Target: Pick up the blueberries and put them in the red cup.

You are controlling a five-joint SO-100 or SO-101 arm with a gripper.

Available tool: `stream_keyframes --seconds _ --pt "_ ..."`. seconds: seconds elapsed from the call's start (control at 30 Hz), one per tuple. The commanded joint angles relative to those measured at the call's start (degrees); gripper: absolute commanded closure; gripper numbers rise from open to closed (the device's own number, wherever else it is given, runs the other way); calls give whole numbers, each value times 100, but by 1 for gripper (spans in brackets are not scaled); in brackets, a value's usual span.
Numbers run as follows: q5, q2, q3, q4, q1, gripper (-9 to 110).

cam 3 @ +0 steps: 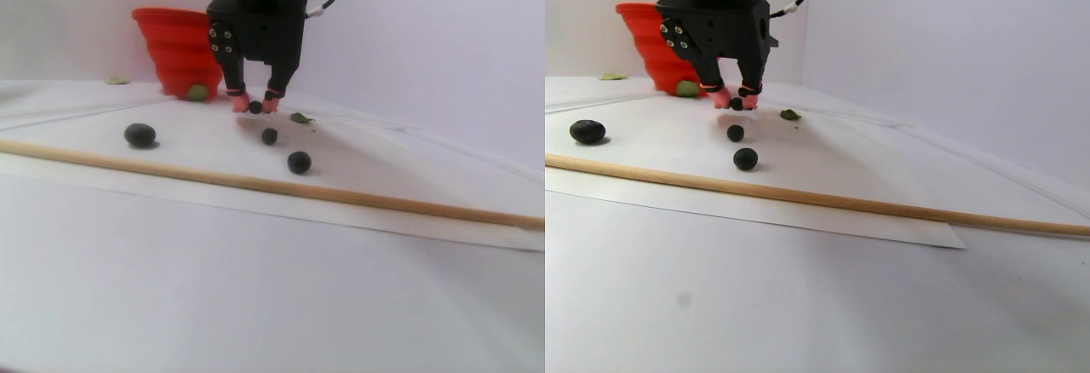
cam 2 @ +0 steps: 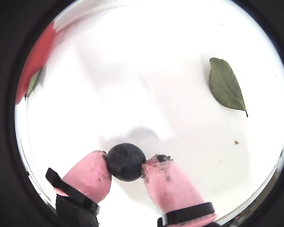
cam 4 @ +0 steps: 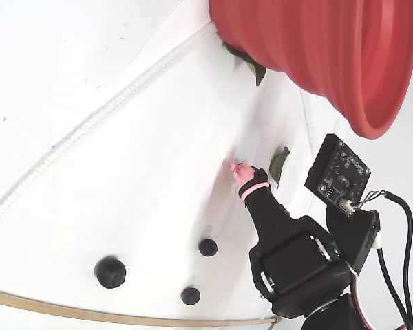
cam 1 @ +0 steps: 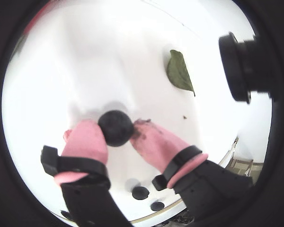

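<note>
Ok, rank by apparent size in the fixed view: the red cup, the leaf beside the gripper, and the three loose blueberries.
1. red cup, though it sits farthest from the camera.
2. leftmost blueberry.
3-4. middle blueberry and lower blueberry look alike; no ranking.
5. leaf.

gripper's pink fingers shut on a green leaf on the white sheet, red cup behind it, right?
Not a leaf: the fingers pinch a blueberry, as both wrist views show. The green leaf lies apart, untouched. The red cup does stand behind, in the stereo pair view.
</note>
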Motion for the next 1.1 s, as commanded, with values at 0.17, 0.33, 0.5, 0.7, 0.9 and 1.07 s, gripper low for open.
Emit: stream_keyframes --seconds 0.17,0.33,0.5,0.7,0.9,1.07 --pt "-97 1055 26 448 176 89" --pt "-105 1477 53 826 193 89" --pt "-132 1863 62 1151 193 89" --pt "-141 2188 88 1354 149 89" --pt "-176 2303 -62 1503 53 89" --pt "-211 2373 -264 1696 -88 89"
